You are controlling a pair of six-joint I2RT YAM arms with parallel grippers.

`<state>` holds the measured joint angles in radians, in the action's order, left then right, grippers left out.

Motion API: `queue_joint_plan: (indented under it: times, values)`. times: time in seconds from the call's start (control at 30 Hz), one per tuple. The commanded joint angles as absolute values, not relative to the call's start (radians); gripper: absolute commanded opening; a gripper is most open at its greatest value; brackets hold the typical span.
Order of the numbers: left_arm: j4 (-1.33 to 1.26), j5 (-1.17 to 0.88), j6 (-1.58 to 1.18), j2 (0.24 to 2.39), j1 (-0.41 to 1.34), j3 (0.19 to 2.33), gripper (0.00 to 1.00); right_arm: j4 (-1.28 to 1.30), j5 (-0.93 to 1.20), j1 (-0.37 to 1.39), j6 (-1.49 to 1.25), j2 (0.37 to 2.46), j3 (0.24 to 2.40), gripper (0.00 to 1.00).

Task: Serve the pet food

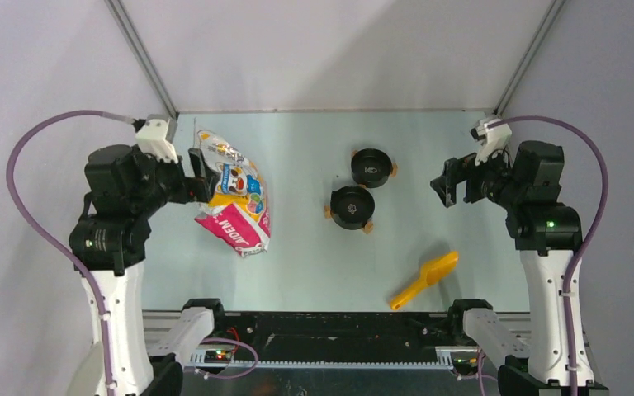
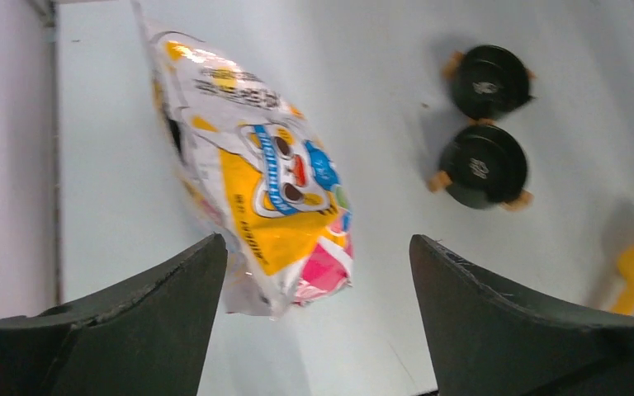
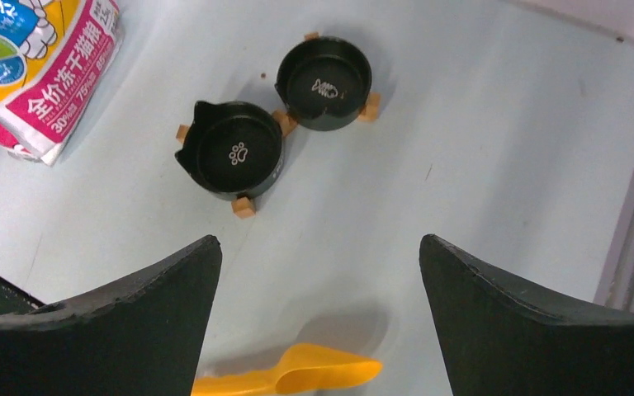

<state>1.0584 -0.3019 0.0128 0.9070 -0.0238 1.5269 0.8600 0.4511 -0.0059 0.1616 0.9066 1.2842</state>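
Note:
No pet food shows in any view; both black bowls look empty. The cartoon-cat bag [image 1: 234, 194] lies flat at the left of the table, also in the left wrist view [image 2: 256, 173]. The paw-print bowl [image 1: 352, 206] and the fish-print bowl [image 1: 371, 167] stand side by side mid-table, also in the right wrist view, paw-print bowl [image 3: 238, 151] and fish-print bowl [image 3: 324, 82]. The yellow scoop [image 1: 425, 279] lies near the front right. My left gripper [image 1: 201, 177] is open, raised beside the bag's left edge. My right gripper [image 1: 448, 183] is open, raised right of the bowls.
The table's back edge meets grey walls with metal corner posts [image 1: 142, 58]. The black front rail [image 1: 330, 334] runs between the arm bases. The scoop's bowl end [image 3: 326, 370] shows low between my right fingers.

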Motion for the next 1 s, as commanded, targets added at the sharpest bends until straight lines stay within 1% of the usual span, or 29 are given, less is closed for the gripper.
queue_joint_plan:
  times: [0.0, 0.23, 0.33, 0.57, 0.7, 0.8, 0.83, 0.9, 0.93, 0.97]
  values:
    - [1.027, -0.082, -0.031, 0.971, -0.028, 1.584, 0.88, 0.832, 0.474, 0.022, 0.155, 0.918, 1.384, 0.92]
    - [1.0, 0.035, -0.032, 1.044, -0.028, 1.617, 0.85, 0.974, 0.398, 0.023, 0.17, 0.867, 1.446, 0.92]
    - [1.003, 0.081, -0.017, 1.104, -0.034, 1.641, 0.81, 1.03, 0.379, 0.023, 0.187, 0.84, 1.453, 0.92]
    - [1.008, 0.079, -0.003, 1.235, -0.052, 1.672, 0.77, 1.088, 0.364, 0.017, 0.192, 0.802, 1.429, 0.93]
    - [0.97, 0.079, -0.011, 1.295, -0.054, 1.669, 0.7, 1.103, 0.371, 0.01, 0.189, 0.792, 1.42, 0.93]
    - [0.966, 0.068, -0.017, 1.343, -0.054, 1.671, 0.61, 1.106, 0.382, 0.009, 0.181, 0.79, 1.415, 0.92]
    - [0.967, 0.067, -0.017, 1.365, -0.053, 1.67, 0.59, 1.106, 0.385, 0.009, 0.179, 0.79, 1.415, 0.92]
    - [0.97, 0.068, -0.014, 1.389, -0.055, 1.663, 0.5, 1.107, 0.392, 0.009, 0.175, 0.789, 1.414, 0.92]
    - [0.971, 0.07, -0.011, 1.394, -0.055, 1.658, 0.48, 1.107, 0.397, 0.009, 0.173, 0.787, 1.414, 0.92]
    - [0.971, 0.073, -0.01, 1.401, -0.055, 1.648, 0.43, 1.107, 0.398, -0.005, 0.172, 0.787, 1.413, 0.92]
